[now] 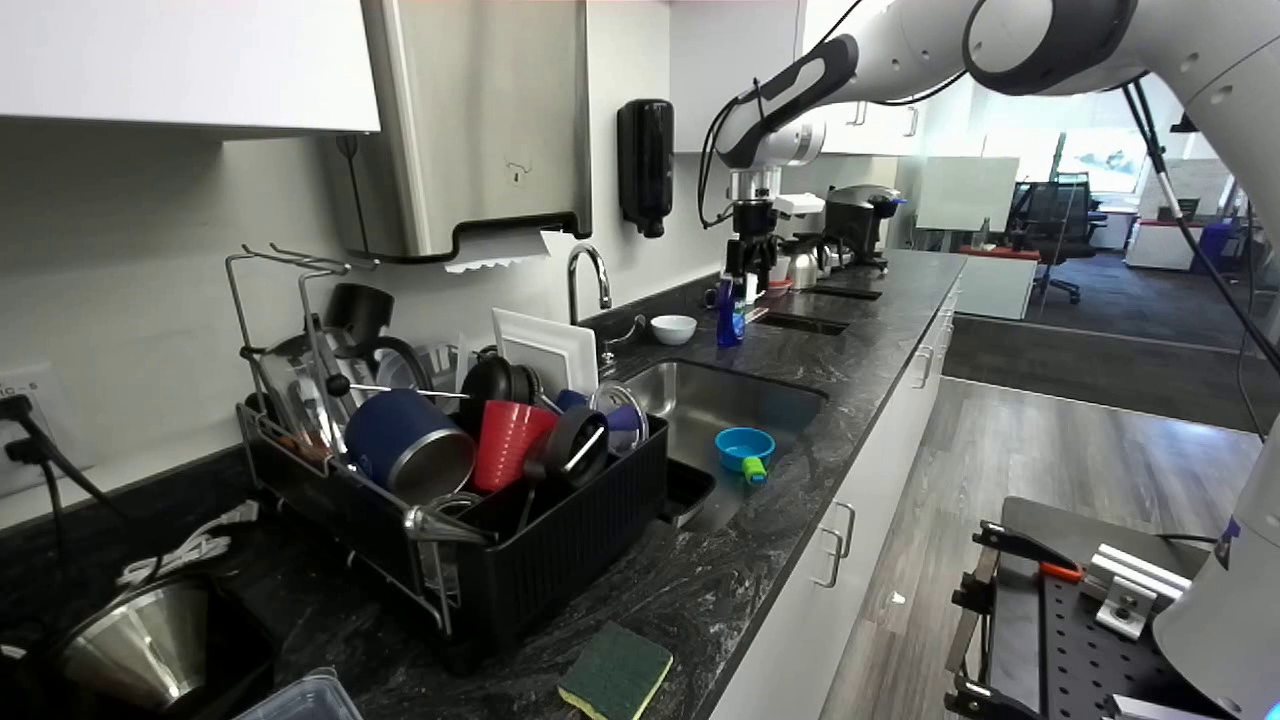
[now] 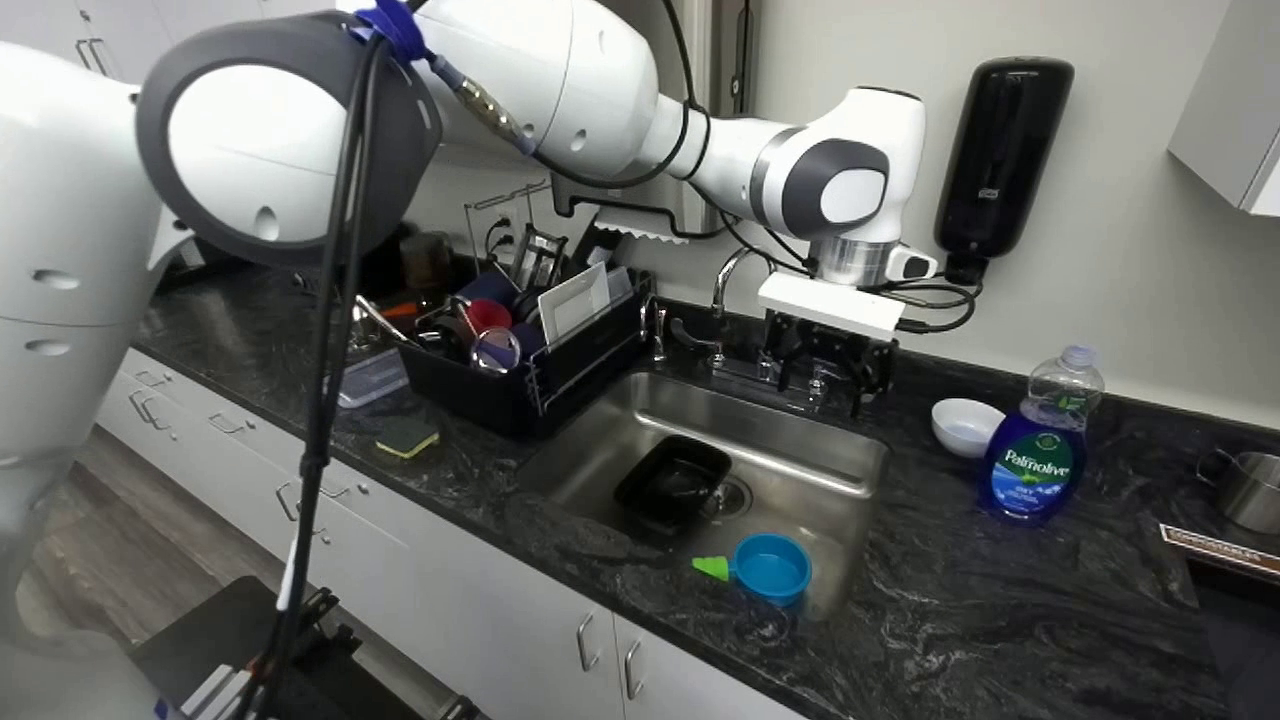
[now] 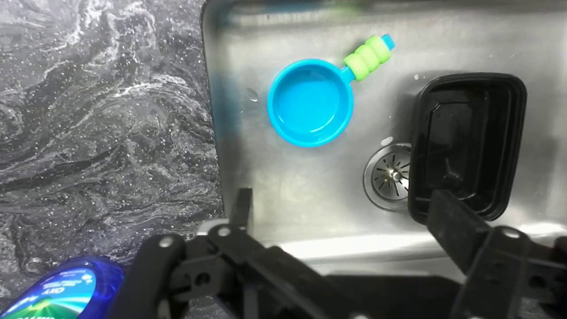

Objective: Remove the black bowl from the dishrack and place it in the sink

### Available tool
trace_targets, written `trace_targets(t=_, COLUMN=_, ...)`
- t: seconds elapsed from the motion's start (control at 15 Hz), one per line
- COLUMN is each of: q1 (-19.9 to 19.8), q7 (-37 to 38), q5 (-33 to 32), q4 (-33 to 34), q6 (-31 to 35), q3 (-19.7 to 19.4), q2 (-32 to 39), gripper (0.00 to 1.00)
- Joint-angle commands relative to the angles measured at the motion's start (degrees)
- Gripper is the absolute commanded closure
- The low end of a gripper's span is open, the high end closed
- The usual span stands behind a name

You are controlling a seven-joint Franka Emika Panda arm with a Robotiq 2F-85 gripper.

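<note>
speckled dark counter (image 3: pixel 110 133) runs along a pale wall (image 2: pixel 850 50), and the sink (image 2: pixel 760 420) is let into it just beside the dishrack (image 1: pixel 585 540). the black bowl (image 3: pixel 465 146) lies on the floor of that sink, mouth up, one long side covering part of the drain (image 3: pixel 390 177). a green-handled blue bowl (image 3: pixel 310 102) sits near it on the same floor, the two not touching.

my gripper (image 3: pixel 342 192) hangs over the sink toward the wall side, its fingers spread wide with nothing between them. in the wrist view one fingertip hides a bit of the black bowl's corner, but an exterior view puts the gripper well above, so i judge the two are apart.

by my reckoning the job is as good as finished: the black bowl is out of the dishrack, down in the sink, and free of my grip. the dishrack is crowded, with a red cup (image 1: pixel 510 440), a blue mug (image 1: pixel 405 445) and a white dish (image 1: pixel 550 350) among other ware, and i cannot make out every dark piece in it; still, i take the one in the sink for the one asked for. all that seems left is to draw my arm (image 2: pixel 600 100) clear. if i did, i would keep high, since the soap bottle (image 3: pixel 57 292) stands on the counter near the sink and a low sweep that way could knock it.
</note>
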Motion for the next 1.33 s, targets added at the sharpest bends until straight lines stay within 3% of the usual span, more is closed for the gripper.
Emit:
trace_targets(t=0.0, q1=0.5, q7=-2.9, q5=-1.9, q4=-7.4, q6=1.1, q3=-0.2, q2=-5.4, gripper=0.00)
trace_targets(t=0.6, q1=1.8, q7=-8.5, q5=-2.8, q4=-19.1, q6=2.6, q3=0.4, q2=-12.1, gripper=0.00)
trace_targets(t=1.27, q1=7.5, q7=-6.6, q5=-2.3, q4=-22.8, q6=3.2, q3=2.0, q2=-14.1, gripper=0.00)
